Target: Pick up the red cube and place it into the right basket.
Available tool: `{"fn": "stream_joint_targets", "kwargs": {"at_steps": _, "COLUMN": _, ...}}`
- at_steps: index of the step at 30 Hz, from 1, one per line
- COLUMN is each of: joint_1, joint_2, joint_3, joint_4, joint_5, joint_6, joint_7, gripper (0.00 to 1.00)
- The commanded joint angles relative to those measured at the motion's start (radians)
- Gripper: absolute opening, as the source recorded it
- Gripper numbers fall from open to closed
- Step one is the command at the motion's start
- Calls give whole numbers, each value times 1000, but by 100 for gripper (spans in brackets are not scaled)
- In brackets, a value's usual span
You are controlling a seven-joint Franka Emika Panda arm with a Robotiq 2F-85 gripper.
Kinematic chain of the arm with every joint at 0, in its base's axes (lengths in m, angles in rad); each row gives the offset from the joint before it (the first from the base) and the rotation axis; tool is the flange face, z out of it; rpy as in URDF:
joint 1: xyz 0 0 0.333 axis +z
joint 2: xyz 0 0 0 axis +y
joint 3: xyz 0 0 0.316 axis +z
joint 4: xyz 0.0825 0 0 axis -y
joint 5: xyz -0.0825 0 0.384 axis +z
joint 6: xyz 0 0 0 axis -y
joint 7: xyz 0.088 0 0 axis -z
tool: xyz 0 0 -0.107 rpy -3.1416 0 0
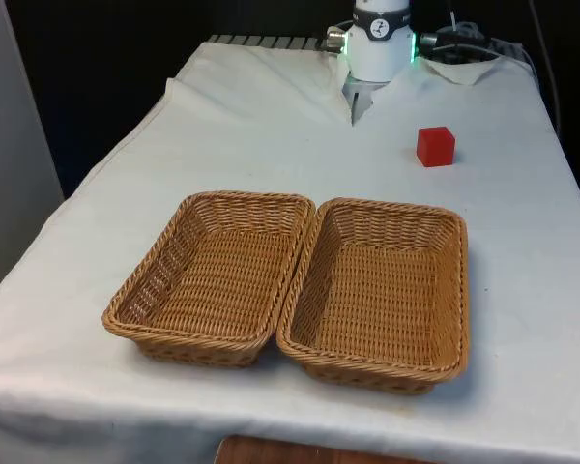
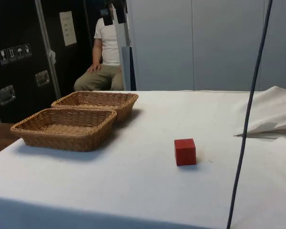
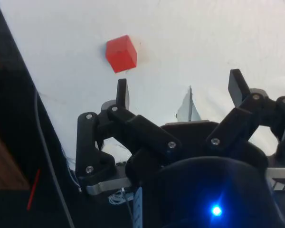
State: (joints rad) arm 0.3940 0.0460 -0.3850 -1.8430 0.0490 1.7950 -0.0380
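A red cube [image 1: 435, 146] sits on the white cloth, beyond the two wicker baskets and towards the front view's right. The side view has the red cube [image 2: 185, 151] alone on the cloth, well apart from the baskets. The right basket [image 1: 381, 359] lies empty beside the left basket [image 1: 179, 333], their long sides touching. In the wrist view my gripper [image 3: 179, 88] hangs high over the cloth, open, with nothing between its fingers [image 3: 122, 94]. The red cube [image 3: 121, 53] lies below it, off to the side of one finger.
A person in a white shirt [image 2: 106, 52] sits behind the baskets in the side view. A dark cable [image 2: 250, 109] hangs across that view near the cube. The cloth is rumpled into folds [image 1: 362, 97] near the robot's base.
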Motion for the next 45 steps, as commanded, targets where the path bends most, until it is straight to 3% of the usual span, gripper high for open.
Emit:
{"fn": "stream_joint_targets", "kwargs": {"at_steps": 1, "joint_1": 5, "joint_2": -22, "joint_3": 5, "joint_4": -19, "joint_5": -16, "joint_6": 7, "joint_7": 17, "gripper": 100}}
{"fn": "stream_joint_targets", "kwargs": {"at_steps": 3, "joint_1": 0, "joint_2": -13, "joint_3": 8, "joint_4": -10, "joint_5": -5, "joint_6": -2, "joint_7": 8, "gripper": 100}}
{"fn": "stream_joint_targets", "kwargs": {"at_steps": 4, "joint_1": 5, "joint_2": -35, "joint_3": 13, "joint_4": -31, "joint_5": -21, "joint_6": 8, "joint_7": 25, "gripper": 100}}
{"fn": "stream_joint_targets", "kwargs": {"at_steps": 17, "joint_1": 2, "joint_2": -131, "joint_3": 62, "joint_4": -119, "joint_5": -51, "joint_6": 17, "joint_7": 63, "gripper": 100}}
{"fn": "stream_joint_targets", "kwargs": {"at_steps": 26, "joint_1": 0, "joint_2": -171, "joint_3": 85, "joint_4": -158, "joint_5": -48, "joint_6": 11, "joint_7": 69, "gripper": 100}}
{"fn": "stream_joint_targets", "kwargs": {"at_steps": 34, "joint_1": 1, "joint_2": -237, "joint_3": 117, "joint_4": -233, "joint_5": -58, "joint_6": 48, "joint_7": 92, "gripper": 100}}
{"fn": "stream_joint_targets", "kwargs": {"at_steps": 35, "joint_1": 0, "joint_2": -227, "joint_3": 114, "joint_4": -219, "joint_5": -50, "joint_6": 28, "joint_7": 82, "gripper": 100}}
{"fn": "stream_joint_targets", "kwargs": {"at_steps": 36, "joint_1": 1, "joint_2": -248, "joint_3": 123, "joint_4": -252, "joint_5": -57, "joint_6": 62, "joint_7": 94, "gripper": 100}}
{"fn": "stream_joint_targets", "kwargs": {"at_steps": 42, "joint_1": 1, "joint_2": -284, "joint_3": 137, "joint_4": -330, "joint_5": -50, "joint_6": 121, "joint_7": 95, "gripper": 100}}
{"fn": "stream_joint_targets", "kwargs": {"at_steps": 43, "joint_1": 0, "joint_2": -276, "joint_3": 136, "joint_4": -321, "joint_5": -50, "joint_6": 106, "joint_7": 89, "gripper": 100}}
{"fn": "stream_joint_targets", "kwargs": {"at_steps": 45, "joint_1": 1, "joint_2": -302, "joint_3": 145, "joint_4": -368, "joint_5": -49, "joint_6": 148, "joint_7": 95, "gripper": 100}}
